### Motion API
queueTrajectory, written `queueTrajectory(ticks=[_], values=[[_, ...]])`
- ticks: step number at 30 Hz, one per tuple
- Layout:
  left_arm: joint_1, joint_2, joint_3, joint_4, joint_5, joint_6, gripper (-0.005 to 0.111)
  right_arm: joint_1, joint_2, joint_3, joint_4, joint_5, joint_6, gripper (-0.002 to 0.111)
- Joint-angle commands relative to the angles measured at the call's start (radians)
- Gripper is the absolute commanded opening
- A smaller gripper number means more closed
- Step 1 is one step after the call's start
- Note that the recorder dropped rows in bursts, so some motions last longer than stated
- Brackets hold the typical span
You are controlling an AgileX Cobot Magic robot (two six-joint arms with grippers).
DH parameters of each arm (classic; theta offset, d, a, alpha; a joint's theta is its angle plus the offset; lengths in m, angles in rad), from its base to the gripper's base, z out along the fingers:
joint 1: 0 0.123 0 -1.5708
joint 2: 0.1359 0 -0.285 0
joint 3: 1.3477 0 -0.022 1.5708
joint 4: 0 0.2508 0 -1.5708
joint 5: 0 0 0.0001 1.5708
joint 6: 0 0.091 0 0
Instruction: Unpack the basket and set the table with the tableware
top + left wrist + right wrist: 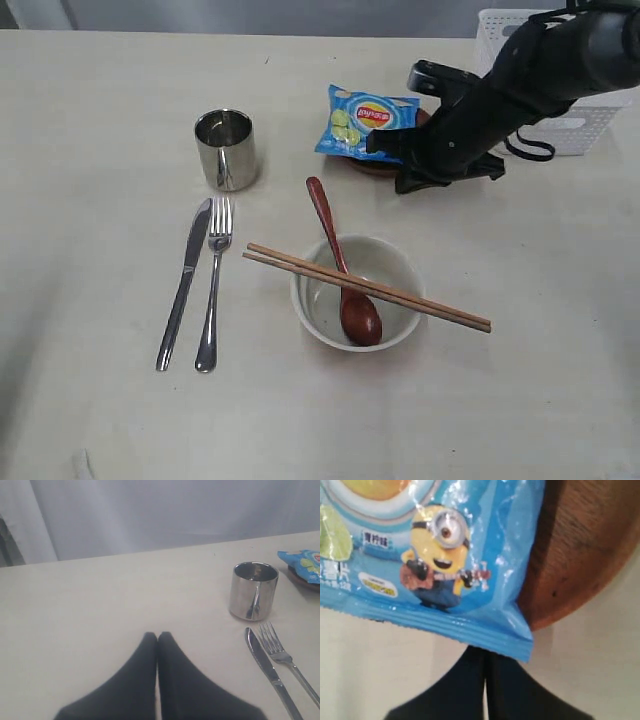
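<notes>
On the table (90, 110) lie the steel knife (185, 282) and fork (214, 290), side by side below the shiny cup (226, 148). The white bowl (303, 300) holds the wooden spoon (335, 255), and the chopsticks (440, 308) rest across its rim. A blue snack bag (362, 120) lies on the dark brown plate (375, 166). My right gripper (378, 143) is shut at the bag's edge. In the right wrist view the gripper's (485, 655) tips are hidden under the bag (445, 545), beside the plate (585, 545). My left gripper (158, 636) is shut on nothing, left of the cup (253, 591).
The white lattice basket (580, 125) stands at the back right corner, behind my right arm. The left wrist view also shows the knife (270, 670), the fork (287, 660) and a corner of the snack bag (302, 564).
</notes>
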Motion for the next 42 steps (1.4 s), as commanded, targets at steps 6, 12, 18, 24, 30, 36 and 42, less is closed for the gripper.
queueTrajectory(ticks=[6, 12, 18, 24, 30, 36, 42], values=[[0.001, -0.003, 0.002, -0.004, -0.008, -0.003, 0.000, -0.001, 0.029, -0.004, 0.079, 0.010, -0.121, 0.000], [0.001, -0.003, 0.002, -0.004, -0.008, -0.003, 0.000, -0.001, -0.022, 0.011, 0.072, 0.052, -0.067, 0.000], [0.001, -0.003, 0.002, -0.004, -0.008, -0.003, 0.000, -0.012, -0.193, 0.154, 0.052, -0.054, -0.043, 0.000], [0.001, -0.003, 0.002, -0.004, -0.008, -0.003, 0.000, -0.024, -0.382, 0.312, 0.008, -0.115, -0.051, 0.000], [0.001, -0.003, 0.002, -0.004, -0.008, -0.003, 0.000, -0.024, -0.591, 0.480, 0.016, -0.175, -0.065, 0.000], [0.001, -0.003, 0.002, -0.002, -0.008, -0.003, 0.000, -0.024, -0.789, 0.678, 0.043, -0.254, -0.054, 0.000], [0.001, -0.003, 0.002, -0.002, -0.008, -0.003, 0.000, -0.024, -0.984, 0.782, 0.057, -0.276, -0.054, 0.000]])
